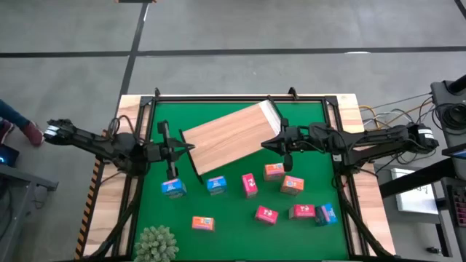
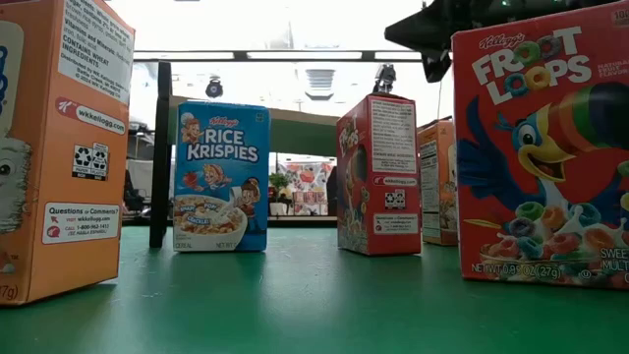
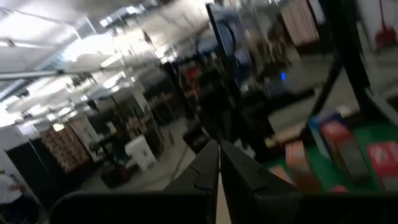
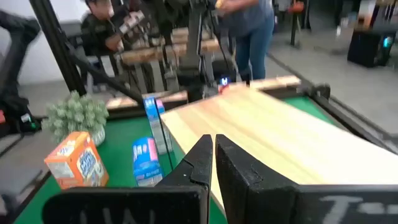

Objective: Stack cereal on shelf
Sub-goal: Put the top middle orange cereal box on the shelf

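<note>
**Desk:** Where are your grippers?

**Me:** My right gripper [image 1: 266,145] has its fingers pressed together on nothing, right at the right-hand end of the shelf [image 1: 229,135]. My left gripper [image 1: 191,148] is pinched shut too, empty, at the board's opposite end.

**Desk:** And the shelf itself?

**Me:** It sits skewed on the green mat [image 1: 306,120], its long axis running from low on the left to high on the right, spanning the gap between both arms.

**Desk:** The cereal?

**Me:** Scattered nearer the front edge than the board. I count 9 boxes: a blue box [image 1: 173,188] under my left arm, an orange box [image 1: 274,171] just below my right. I judge the right arm nearer most of them.
</note>
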Controlling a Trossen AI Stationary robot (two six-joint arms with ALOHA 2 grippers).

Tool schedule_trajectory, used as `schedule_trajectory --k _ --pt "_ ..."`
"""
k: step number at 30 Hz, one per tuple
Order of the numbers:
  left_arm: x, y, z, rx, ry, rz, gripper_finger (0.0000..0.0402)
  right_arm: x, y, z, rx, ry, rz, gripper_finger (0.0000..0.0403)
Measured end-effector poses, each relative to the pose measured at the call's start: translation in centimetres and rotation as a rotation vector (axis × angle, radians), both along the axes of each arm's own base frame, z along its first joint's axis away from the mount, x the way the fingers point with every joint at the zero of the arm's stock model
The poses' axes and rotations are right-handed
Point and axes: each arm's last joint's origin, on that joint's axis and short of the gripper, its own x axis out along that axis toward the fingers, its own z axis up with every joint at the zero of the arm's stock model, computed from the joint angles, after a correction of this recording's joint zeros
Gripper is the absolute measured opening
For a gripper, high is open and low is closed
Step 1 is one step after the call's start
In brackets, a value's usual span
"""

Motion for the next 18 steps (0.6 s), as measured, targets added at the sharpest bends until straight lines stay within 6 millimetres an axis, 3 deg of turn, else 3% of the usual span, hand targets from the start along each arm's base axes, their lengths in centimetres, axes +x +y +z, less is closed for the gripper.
schedule_trajectory --k 6,10,18 --pt "0.6 0.3 0.6 0.038 0.066 0.028 0.0000 0.9 -0.1 1.2 -0.007 0.100 0.000 0.0013" --pt "0.5 0.5 -0.1 0.096 0.089 0.043 0.0000 1.2 -0.2 1.8 -0.039 0.109 0.002 0.0013" --pt "-0.4 0.7 -0.9 0.111 0.098 0.044 0.0000 1.5 -0.4 1.6 -0.136 0.136 0.013 0.0013"
